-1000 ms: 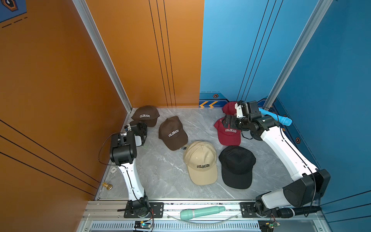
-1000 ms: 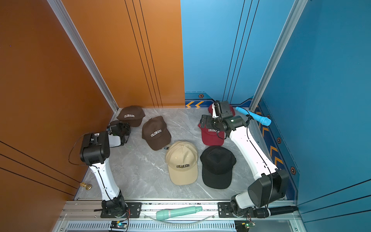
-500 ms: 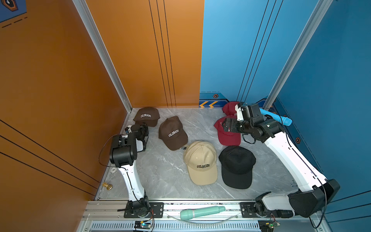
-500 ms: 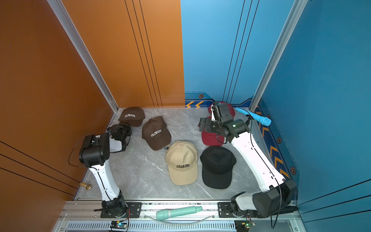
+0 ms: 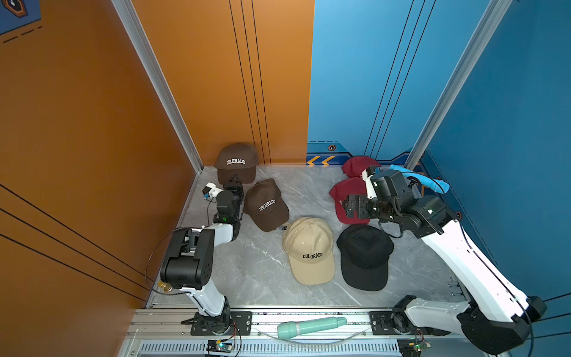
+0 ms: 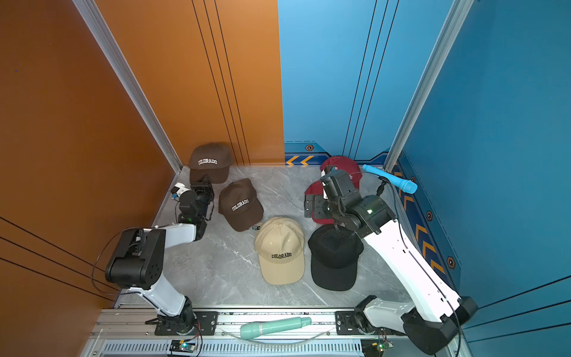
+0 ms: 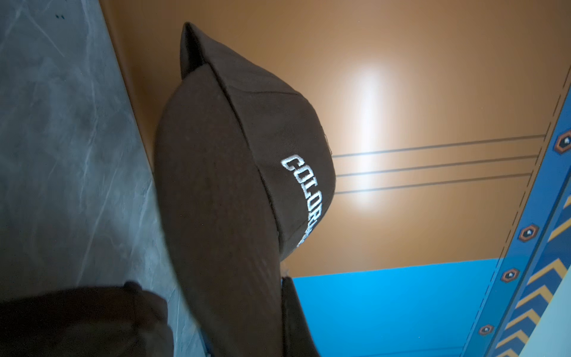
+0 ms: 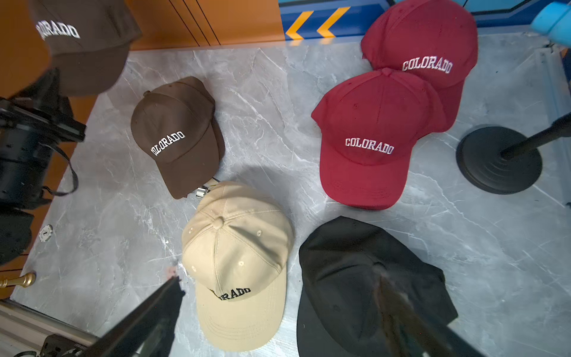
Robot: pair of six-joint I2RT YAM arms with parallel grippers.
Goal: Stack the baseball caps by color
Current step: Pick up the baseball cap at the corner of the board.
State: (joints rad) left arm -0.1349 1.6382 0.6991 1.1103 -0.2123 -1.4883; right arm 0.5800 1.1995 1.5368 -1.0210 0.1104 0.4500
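Left fingers (image 5: 234, 181) clenched on the brim of a brown cap (image 5: 236, 156) at the table's (image 5: 247, 272) far left corner; right fingers (image 8: 154, 309) spread wide, empty, by the red caps (image 5: 346, 187) at the far right

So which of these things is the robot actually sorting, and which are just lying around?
Part of the job: rear brown cap, front brown cap, beige cap, black cap, front red cap, rear red cap.
Just lying about: blue microphone, its black stand, mint-green microphone.
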